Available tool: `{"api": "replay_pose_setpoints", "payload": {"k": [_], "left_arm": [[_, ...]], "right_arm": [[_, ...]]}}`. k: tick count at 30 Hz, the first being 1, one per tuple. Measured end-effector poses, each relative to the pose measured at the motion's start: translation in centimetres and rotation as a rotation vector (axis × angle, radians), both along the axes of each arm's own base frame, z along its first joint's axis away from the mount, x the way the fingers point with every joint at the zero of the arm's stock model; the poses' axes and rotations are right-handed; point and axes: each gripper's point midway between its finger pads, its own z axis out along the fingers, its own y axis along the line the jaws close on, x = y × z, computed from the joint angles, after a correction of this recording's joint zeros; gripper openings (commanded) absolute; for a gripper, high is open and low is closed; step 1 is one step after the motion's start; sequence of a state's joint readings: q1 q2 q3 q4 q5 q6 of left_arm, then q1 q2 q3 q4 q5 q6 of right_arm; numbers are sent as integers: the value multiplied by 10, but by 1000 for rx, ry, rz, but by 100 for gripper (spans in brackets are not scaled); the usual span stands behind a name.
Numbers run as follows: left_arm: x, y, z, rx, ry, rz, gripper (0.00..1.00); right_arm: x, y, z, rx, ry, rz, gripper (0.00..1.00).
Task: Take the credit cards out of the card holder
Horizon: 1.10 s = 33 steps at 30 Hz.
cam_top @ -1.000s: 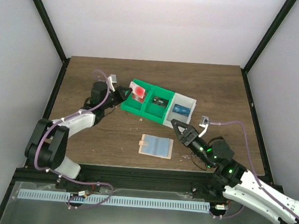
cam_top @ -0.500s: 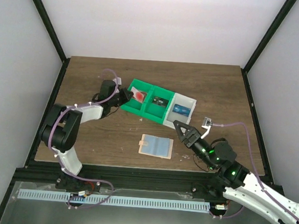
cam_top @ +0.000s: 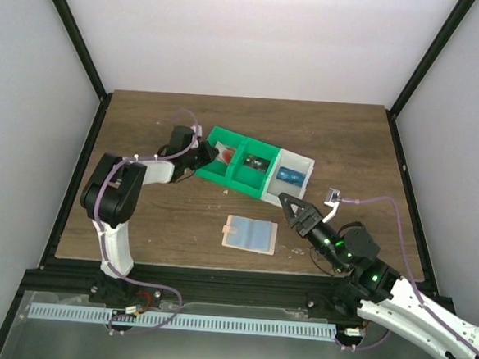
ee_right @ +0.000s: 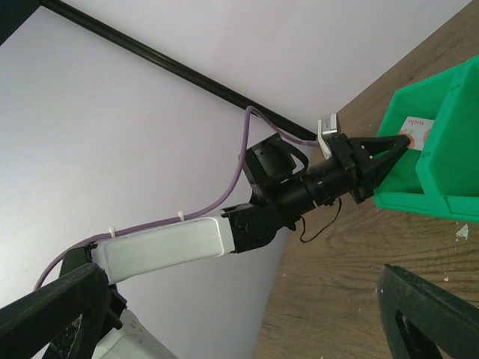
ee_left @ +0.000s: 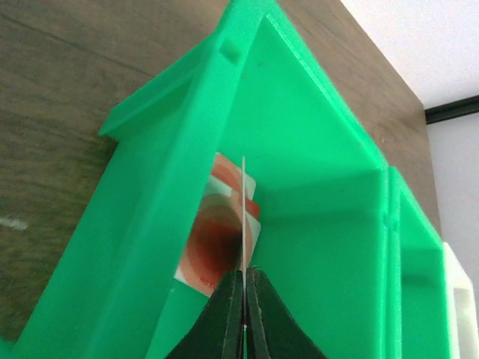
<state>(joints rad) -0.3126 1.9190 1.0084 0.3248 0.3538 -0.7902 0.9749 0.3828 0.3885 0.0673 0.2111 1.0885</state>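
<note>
My left gripper (ee_left: 245,278), pinching the red card (ee_left: 224,232) edge-on, has in the past second carried it down into the end green bin (ee_left: 322,142), leaving only its release; my right gripper (cam_top: 292,204) waits wide open near the card holder (cam_top: 250,234), unfolded on the table (cam_top: 170,224).

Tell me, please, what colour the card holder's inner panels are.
The card holder has pale blue panels; clearest in the top external view.

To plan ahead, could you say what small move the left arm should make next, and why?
Probably open the left gripper: it is shut on a card held edge-on inside the end green bin, so letting go should drop it there.
</note>
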Motion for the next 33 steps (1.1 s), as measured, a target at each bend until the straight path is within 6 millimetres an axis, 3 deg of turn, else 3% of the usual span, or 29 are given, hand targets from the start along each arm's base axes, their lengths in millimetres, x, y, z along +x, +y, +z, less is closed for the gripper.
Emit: {"api": "replay_pose_setpoints", "payload": {"k": [2,6,18,23,31,33], "left_arm": [[4,-2,2,4,-9,-9,22],[9,-4,9,13,-27,-23,34],[14,-2,10,107,-6,-19,51],[15,-2,14,161,-1,-9,54],[17,-12,40,250,-50,-1,64],[17,-17,45,259,-58,-4,74]], "right_arm": [[0,0,0,-1,0,-2,100],[0,0,0,-1,0,-3,100],[1,1,-2,-6,4,-2,100],[1,1,-2,-7,6,-2,100],[1,1,-2,-7,6,-2,100],[1,1,-2,-7,6,-2,100]]}}
